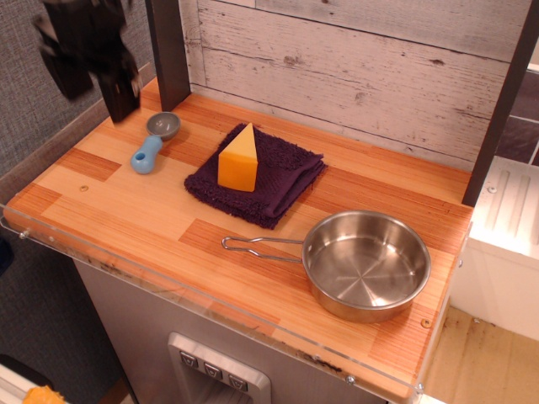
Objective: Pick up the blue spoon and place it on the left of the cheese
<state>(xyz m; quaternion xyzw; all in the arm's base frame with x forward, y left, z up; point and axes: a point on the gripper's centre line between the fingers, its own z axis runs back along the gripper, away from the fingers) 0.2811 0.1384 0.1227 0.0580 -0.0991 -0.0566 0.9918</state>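
Note:
The blue spoon (150, 146) lies flat on the wooden counter (152, 227), light blue handle toward the front and grey bowl toward the back. It is to the left of the yellow-orange cheese (238, 158), which stands upright on a dark purple cloth (282, 187). My gripper (94, 91) is motion-blurred at the top left, raised above and to the left of the spoon. Its two dark fingers stand apart with nothing between them.
A steel pan (366, 265) with a wire handle sits at the front right. A dark post (168, 50) stands against the whitewashed plank wall behind the spoon. The counter's front edge has a clear plastic lip (210, 313).

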